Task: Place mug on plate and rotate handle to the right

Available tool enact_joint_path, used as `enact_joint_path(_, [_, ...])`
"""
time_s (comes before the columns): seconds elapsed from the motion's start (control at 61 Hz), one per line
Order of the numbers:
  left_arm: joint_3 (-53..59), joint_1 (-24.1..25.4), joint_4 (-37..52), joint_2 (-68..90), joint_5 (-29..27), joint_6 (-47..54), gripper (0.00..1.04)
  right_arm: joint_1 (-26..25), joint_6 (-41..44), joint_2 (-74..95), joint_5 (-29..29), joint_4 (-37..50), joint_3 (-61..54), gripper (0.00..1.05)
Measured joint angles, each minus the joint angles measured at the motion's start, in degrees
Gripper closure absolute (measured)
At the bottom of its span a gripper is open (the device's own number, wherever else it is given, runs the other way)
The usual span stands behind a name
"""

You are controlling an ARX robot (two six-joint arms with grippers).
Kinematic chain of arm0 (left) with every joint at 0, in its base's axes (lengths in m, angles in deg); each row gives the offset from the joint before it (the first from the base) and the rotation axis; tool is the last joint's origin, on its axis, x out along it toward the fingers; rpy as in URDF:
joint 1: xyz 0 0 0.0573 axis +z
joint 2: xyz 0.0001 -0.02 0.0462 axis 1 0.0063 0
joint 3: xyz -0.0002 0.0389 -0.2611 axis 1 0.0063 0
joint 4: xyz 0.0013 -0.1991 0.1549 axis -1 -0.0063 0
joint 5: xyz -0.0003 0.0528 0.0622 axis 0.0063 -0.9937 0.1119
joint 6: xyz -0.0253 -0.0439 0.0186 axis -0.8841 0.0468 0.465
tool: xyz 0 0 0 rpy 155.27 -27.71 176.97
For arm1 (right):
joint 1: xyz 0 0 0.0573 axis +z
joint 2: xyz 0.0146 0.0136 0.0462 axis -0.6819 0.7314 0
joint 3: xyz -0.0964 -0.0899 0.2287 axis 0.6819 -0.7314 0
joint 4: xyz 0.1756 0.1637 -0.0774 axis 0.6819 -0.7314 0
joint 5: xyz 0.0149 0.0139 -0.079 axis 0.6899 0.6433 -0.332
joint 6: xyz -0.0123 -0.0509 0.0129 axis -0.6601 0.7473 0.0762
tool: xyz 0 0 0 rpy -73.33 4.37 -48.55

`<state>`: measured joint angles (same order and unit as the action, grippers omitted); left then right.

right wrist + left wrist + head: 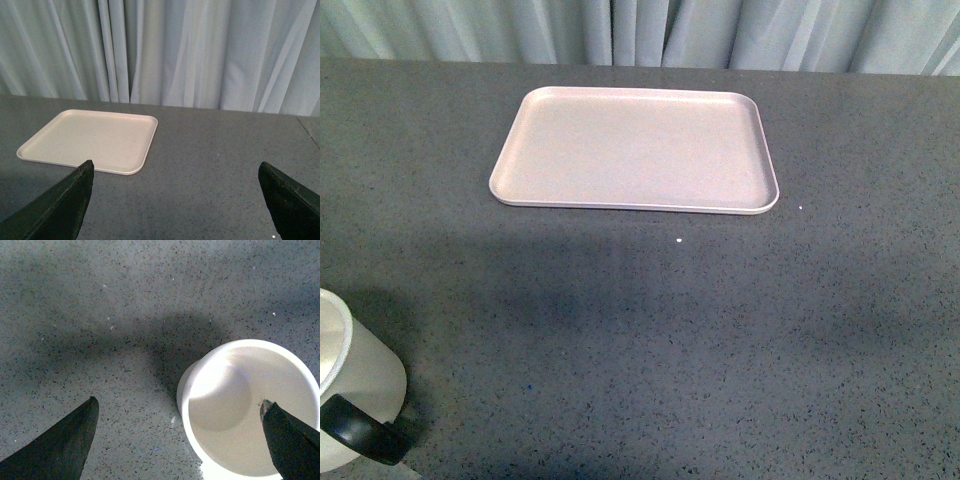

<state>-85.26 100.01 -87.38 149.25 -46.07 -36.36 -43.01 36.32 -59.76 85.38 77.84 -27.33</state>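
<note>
One mug [355, 380] (one black handle [360, 430]), apart from one plate [635, 150] | my left gripper [178, 407] agape | right gripper [175, 167] agape

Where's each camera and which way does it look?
Front view: on the robot's body, facing forward at the plate; mug and handle near left; no arm shows.
Left wrist view: on the left wrist, looking down into the mug; open left gripper shows.
Right wrist view: on the right wrist, looking across at plate and curtain; open right gripper shows.
Front and right wrist share the plate.
</note>
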Motion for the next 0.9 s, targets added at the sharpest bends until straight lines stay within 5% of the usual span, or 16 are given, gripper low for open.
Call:
enact_joint_path(0.672, [-1.36, -0.96, 8.07, 16.02, -1.14, 1.97, 0.09, 0.0, 0.0, 0.0, 0.0, 0.0, 0.0, 0.09])
enact_joint_path(0.77, [-1.36, -1.4, 8.72, 17.31, -1.49, 2.01, 0.22, 0.0, 0.0, 0.0, 0.0, 0.0, 0.0, 0.09])
enact_joint_path(0.902, [-1.36, -2.29, 9.09, 17.46, -1.66, 1.46, 0.53, 0.0, 0.0, 0.0, 0.0, 0.0, 0.0, 0.09])
